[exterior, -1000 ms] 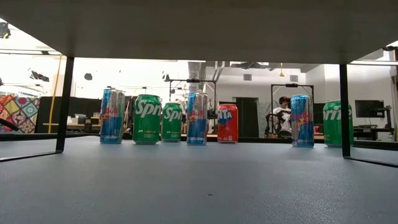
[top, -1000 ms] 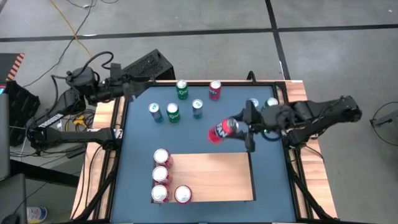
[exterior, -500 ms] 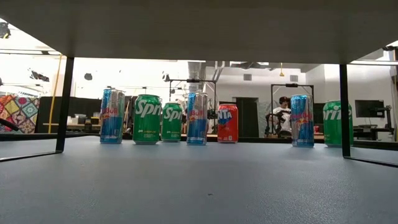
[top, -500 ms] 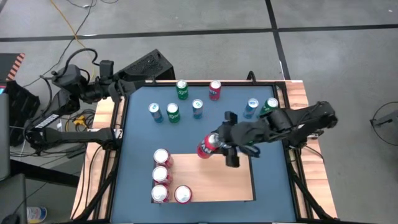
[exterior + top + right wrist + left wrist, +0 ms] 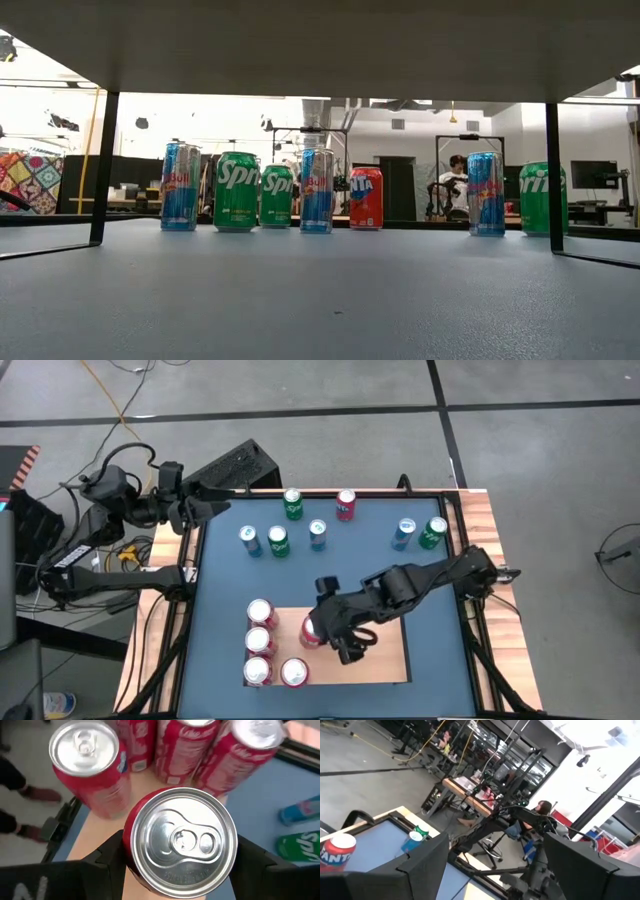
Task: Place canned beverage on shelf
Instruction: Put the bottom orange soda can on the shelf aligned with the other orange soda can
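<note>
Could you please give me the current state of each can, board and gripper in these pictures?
Right gripper: shut on red soda can, above the board.
Left gripper: open, empty, off the table's far left corner.
Pale tan wooden board: flat, four upright red cans on it.
Green, blue and red cans: upright on the blue table.

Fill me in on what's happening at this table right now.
The right gripper is shut on a red can and holds it over the shelf, a pale wooden board, beside four red cans already standing along the board's left side. The left gripper waits open at the table's far left corner, holding nothing. Seven more cans, green, blue and red, stand on the blue tabletop at the far side, not yet moved.
</note>
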